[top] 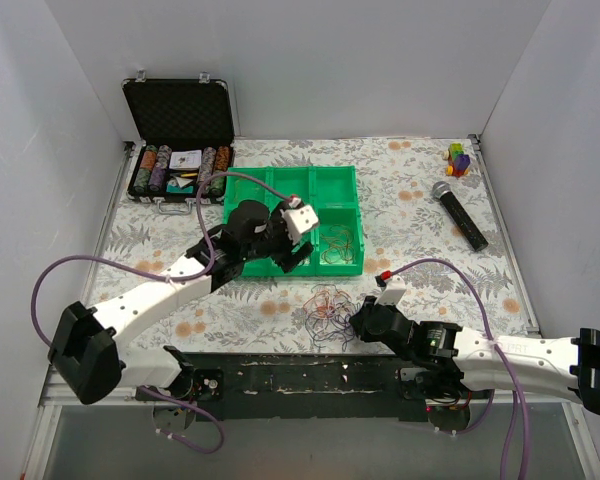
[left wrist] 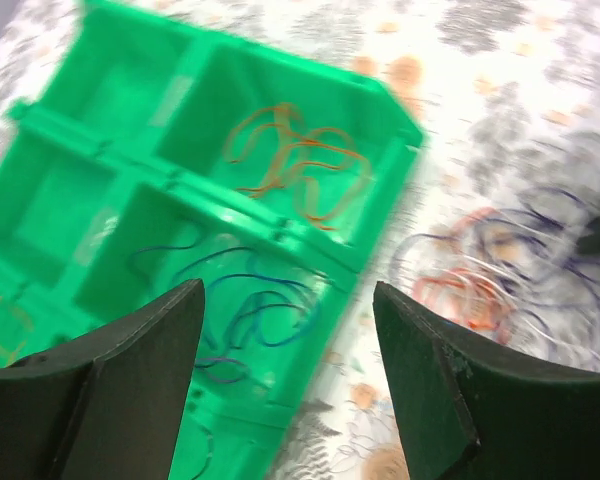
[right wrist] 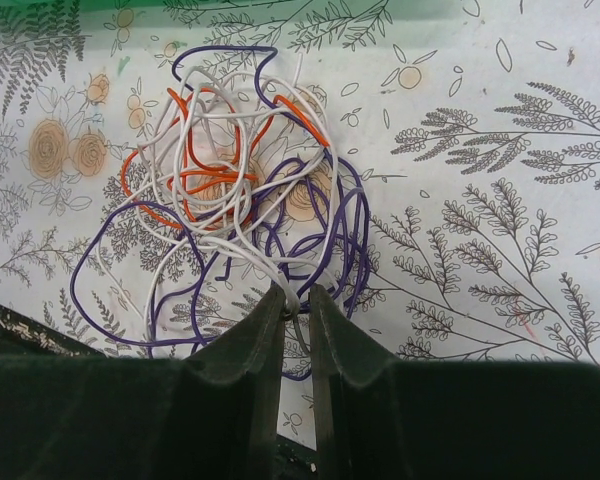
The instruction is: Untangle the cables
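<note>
The tangle of cables (top: 328, 306), thin white, purple and orange loops, lies on the floral table in front of the green tray (top: 280, 272). My right gripper (top: 356, 322) sits at its near right edge. In the right wrist view the gripper (right wrist: 297, 297) is shut on a white cable (right wrist: 292, 290) of the tangle (right wrist: 230, 190). My left gripper (top: 292, 252) hovers over the tray's near side, open and empty (left wrist: 288, 290). An orange cable (left wrist: 295, 165) lies in one tray compartment and blue ones (left wrist: 250, 300) in the adjoining one. The tangle shows blurred in the left wrist view (left wrist: 490, 280).
An open black case of poker chips (top: 178, 165) stands at the back left. A microphone (top: 458, 213) and a small colourful toy (top: 459, 158) lie at the back right. White walls close in the table on three sides.
</note>
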You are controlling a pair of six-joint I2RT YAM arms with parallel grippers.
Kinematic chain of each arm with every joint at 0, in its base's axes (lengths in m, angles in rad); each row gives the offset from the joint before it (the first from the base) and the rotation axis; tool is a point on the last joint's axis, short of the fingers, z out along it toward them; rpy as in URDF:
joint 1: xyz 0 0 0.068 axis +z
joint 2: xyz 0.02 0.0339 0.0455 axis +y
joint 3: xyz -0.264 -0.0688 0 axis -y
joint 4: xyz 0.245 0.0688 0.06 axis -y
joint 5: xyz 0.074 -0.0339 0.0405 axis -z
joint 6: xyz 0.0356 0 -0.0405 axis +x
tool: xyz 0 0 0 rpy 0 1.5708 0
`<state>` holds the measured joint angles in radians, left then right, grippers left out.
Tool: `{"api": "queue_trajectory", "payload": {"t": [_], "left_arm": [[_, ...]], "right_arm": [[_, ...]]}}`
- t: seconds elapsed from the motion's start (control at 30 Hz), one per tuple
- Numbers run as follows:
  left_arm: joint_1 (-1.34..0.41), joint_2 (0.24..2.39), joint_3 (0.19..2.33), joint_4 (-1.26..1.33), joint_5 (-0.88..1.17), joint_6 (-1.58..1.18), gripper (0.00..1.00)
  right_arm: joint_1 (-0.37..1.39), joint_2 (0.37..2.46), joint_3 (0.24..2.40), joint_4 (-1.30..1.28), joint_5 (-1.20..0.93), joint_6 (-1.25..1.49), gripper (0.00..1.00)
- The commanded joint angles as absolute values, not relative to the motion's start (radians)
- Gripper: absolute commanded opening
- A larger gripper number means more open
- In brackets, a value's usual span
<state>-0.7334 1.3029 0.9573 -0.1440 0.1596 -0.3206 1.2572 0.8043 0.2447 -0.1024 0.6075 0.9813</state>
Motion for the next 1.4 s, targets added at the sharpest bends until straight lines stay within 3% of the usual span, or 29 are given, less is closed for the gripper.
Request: {"api": "queue_trajectory", "payload": {"t": [0.0, 0.13, 0.5, 0.97, 1.07, 1.3, 1.37], "left_arm": [[-0.791, 1.232, 0.859, -0.253, 0.454, -0.233, 0.69], [-0.847, 1.271, 0.833, -0.247, 0.488, -0.152, 0.75], [-0.933, 1.379, 0.853, -0.12, 0.587, -0.075, 0.76], [-0.973, 1.499, 0.868, 0.031, 0.63, -0.106, 0.72], [-0.973, 1.52, 0.884, 0.044, 0.623, -0.107, 0.66], [-0.973, 1.551, 0.9, 0.075, 0.62, -0.124, 0.29], [-0.973, 1.557, 0.907, 0.069, 0.626, -0.129, 0.23]], "right_arm": [[1.262, 0.792, 0.238, -0.1, 0.649, 0.996, 0.23], [1.262, 0.779, 0.233, -0.103, 0.647, 1.0, 0.23], [1.264, 0.752, 0.241, -0.124, 0.664, 0.996, 0.23], [1.27, 0.699, 0.239, -0.009, 0.643, 0.887, 0.19], [1.272, 0.699, 0.236, -0.009, 0.635, 0.876, 0.18], [1.281, 0.67, 0.226, 0.029, 0.629, 0.867, 0.18], [1.281, 0.664, 0.227, 0.026, 0.63, 0.862, 0.18]]}}
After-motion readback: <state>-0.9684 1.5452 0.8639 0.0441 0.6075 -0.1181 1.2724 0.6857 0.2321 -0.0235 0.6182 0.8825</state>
